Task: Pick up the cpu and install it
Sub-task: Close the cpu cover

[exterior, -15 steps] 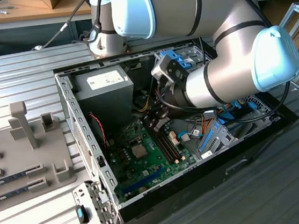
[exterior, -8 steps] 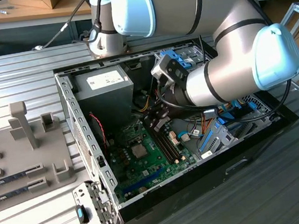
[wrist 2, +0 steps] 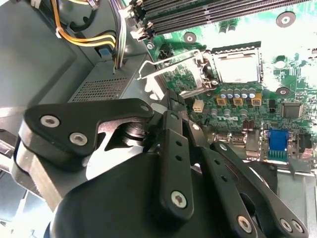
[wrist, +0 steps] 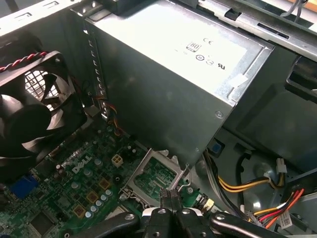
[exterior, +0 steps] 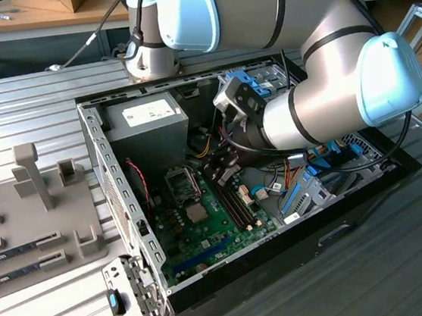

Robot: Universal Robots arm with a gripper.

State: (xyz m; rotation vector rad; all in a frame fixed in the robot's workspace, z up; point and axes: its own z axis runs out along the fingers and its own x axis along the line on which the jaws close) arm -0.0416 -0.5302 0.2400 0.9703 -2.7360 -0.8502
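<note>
**A:** At the exterior view's left, what stands there?

**B:** A grey holder tray (exterior: 42, 215). Next comes the open computer case (exterior: 110, 177). Its power supply (exterior: 146, 123) is at eleven o'clock from the socket (exterior: 182, 181).

**A:** And the cpu?

**B:** In the second wrist view a pale silvery square, the cpu (wrist 2: 237, 67), lies in the socket, I believe. The cover frame (wrist: 154, 173) is raised.

**A:** The claw?

**B:** The gripper (wrist: 171, 194) hangs at one o'clock from the socket. Its fingertips are pressed together beside the thin lever (wrist: 177, 179). They do not pinch it.
</note>
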